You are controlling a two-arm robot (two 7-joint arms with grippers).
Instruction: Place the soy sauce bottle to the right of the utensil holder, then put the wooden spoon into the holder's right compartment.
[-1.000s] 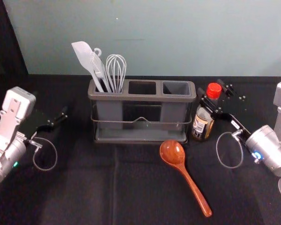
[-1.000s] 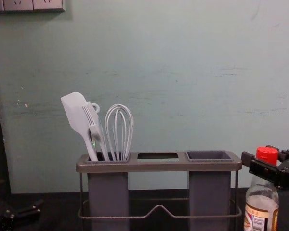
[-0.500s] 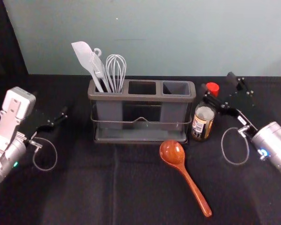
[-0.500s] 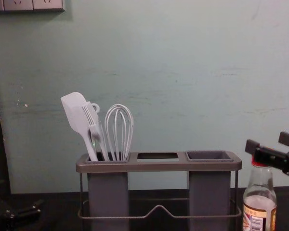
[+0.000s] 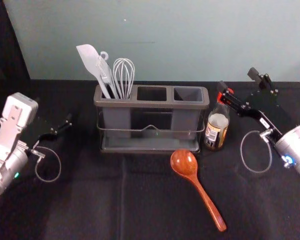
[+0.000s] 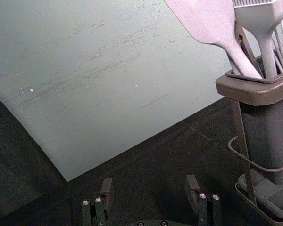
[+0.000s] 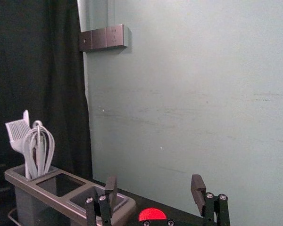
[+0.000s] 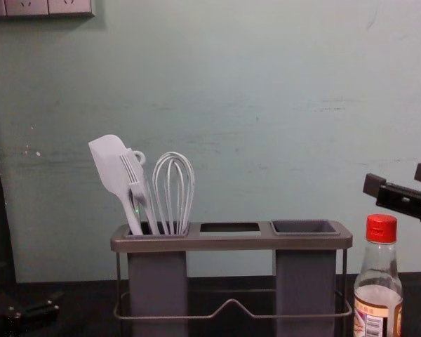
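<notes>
Although the right gripper is above the soy sauce bottle, its jaws stand wide apart, gripping nothing. Bottle upright, just right of the utensil holder; wooden spoon lies nearer. Left gripper parked at left, spread, empty.

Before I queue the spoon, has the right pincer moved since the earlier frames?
Yes, up: in the chest view the right pincer was about level with the utensil holder's top rim; now it sits above it.

Soy sauce bottle upright, right of the utensil holder — right gripper higher up
</notes>
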